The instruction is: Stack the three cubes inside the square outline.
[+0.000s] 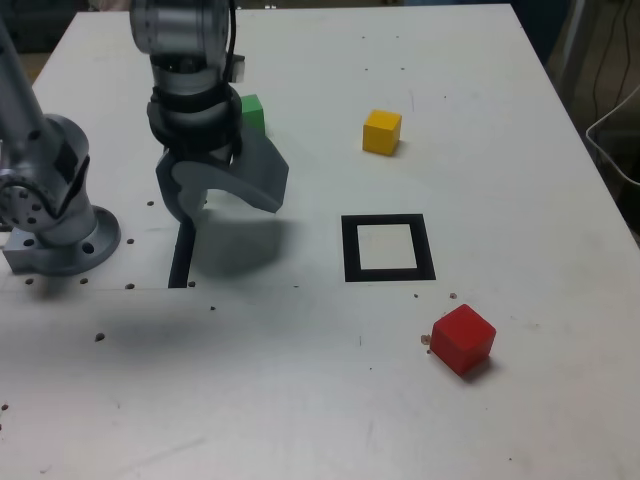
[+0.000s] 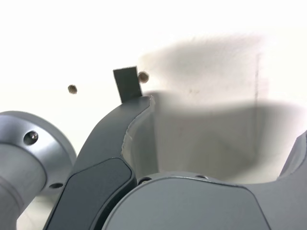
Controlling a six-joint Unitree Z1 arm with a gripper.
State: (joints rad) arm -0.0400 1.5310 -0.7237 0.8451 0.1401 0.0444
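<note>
The gripper hangs over the white worktop at the exterior view's left, its jaws spread wide with nothing between them. In the wrist view the same gripper shows only bare worktop in the gap. Below it a straight black strip runs along the worktop, and its end appears just past one jaw in the wrist view. The arm's round grey base stands at the far left.

The green cube sits behind the gripper, partly hidden by the arm. The yellow cube lies well to the right of it, beyond the square outline. The red cube rests nearer the camera, just past the outline's near right corner. All three cubes lie apart from each other and outside the outline, whose white centre is bare.
</note>
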